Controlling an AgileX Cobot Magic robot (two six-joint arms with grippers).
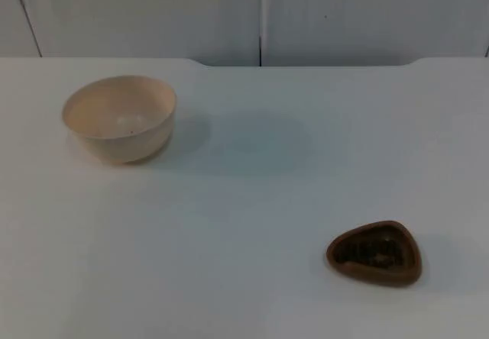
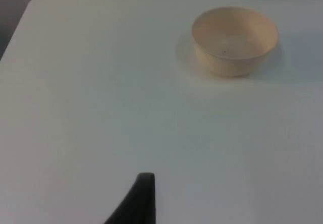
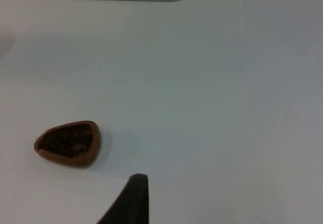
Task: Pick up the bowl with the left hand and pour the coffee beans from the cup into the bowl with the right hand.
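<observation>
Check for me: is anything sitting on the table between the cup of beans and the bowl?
Nothing visible. In the top view only bare white table lies between the brown cup and the beige bowl, which stand well apart.

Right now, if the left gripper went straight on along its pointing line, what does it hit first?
Probably bare white table top. The left gripper's black fingertip points onto open surface; the round beige bowl sits off to one side of that line, though depth is hard to judge.
</observation>
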